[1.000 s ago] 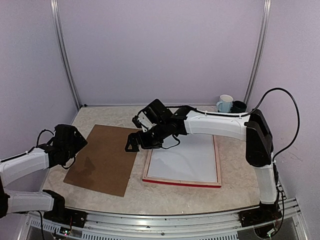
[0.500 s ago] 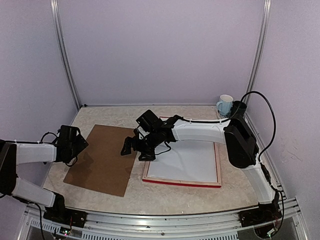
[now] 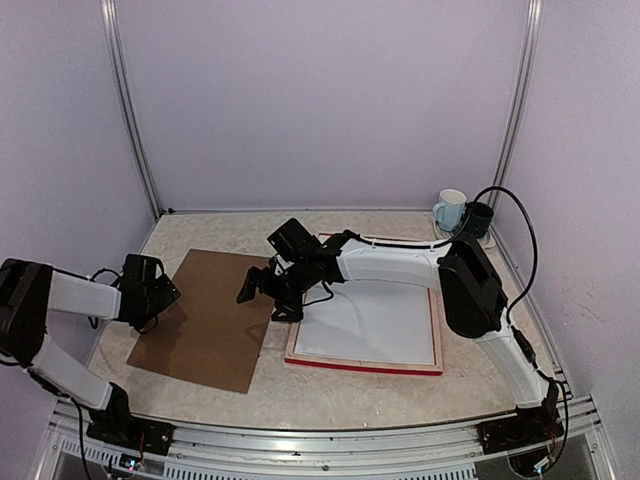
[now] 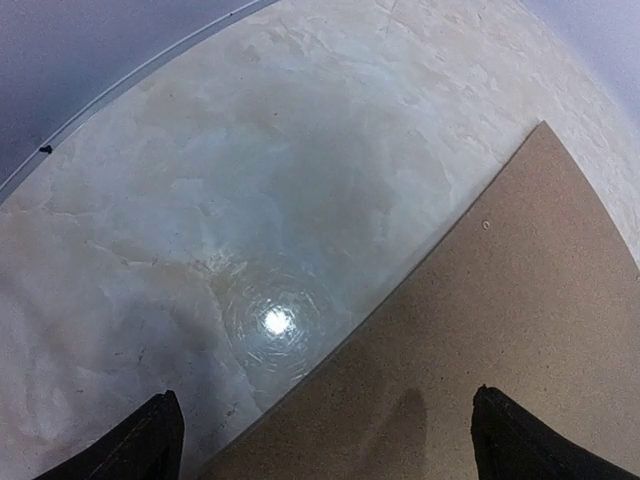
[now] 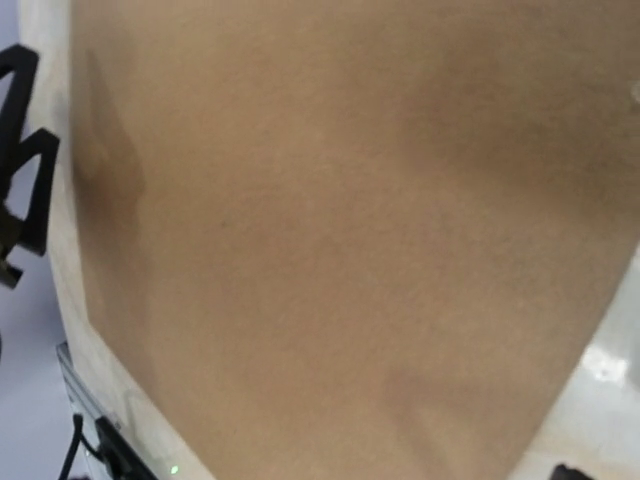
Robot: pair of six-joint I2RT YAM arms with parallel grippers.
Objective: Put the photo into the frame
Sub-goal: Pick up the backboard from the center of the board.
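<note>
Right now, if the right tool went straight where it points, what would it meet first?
Probably the brown backing board: the right tool points down and left toward it, and the board fills its wrist view. Height above it unclear.

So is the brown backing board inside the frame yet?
No, the backing board lies flat on the table, left of the frame.
</note>
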